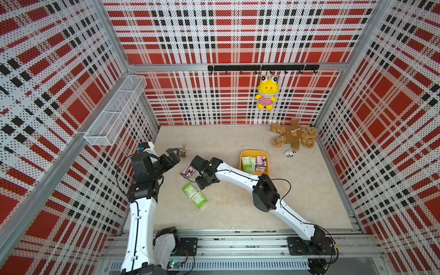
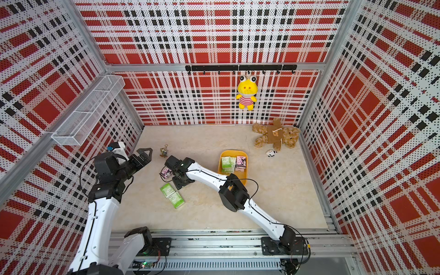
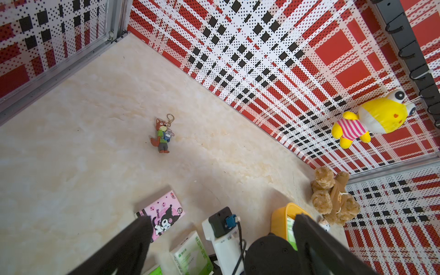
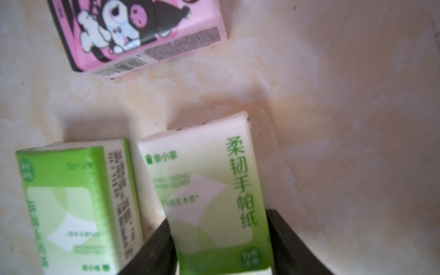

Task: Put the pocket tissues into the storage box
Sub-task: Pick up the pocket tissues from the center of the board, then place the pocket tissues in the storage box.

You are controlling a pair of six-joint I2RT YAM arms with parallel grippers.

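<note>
My right gripper is closing on a green-and-white pocket tissue pack, one finger against each long side. A second green pack lies right beside it and a pink cartoon pack a little farther off. In both top views this gripper reaches down at mid-floor, with the pink pack and two green packs around it. The yellow storage box sits to the right behind the arm and holds several green and pink packs. My left gripper hangs open and empty on the left.
A keychain charm lies near the left gripper. A brown teddy bear and a small black-and-white toy lie at the back right. A yellow plush hangs from the hook rail. A white wire basket is on the left wall.
</note>
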